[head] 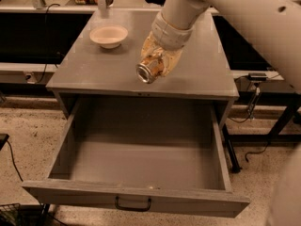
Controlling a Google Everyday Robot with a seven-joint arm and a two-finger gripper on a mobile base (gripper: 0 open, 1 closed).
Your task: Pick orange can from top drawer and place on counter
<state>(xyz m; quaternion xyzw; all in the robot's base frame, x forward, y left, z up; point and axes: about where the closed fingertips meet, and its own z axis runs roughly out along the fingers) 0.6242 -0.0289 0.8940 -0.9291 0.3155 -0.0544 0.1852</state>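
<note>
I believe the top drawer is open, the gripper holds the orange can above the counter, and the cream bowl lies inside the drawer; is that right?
One thing is wrong: the camera view shows the cream bowl on the counter, back left. As you said, the top drawer is open and the gripper holds the orange can above the counter.

Legible text, labels, brands, numbers: none on the orange can [147, 72] or on the counter [202, 74]. Hand [156, 61]: above the counter's front part, clasped round the orange can, no marking readable on it.
</note>
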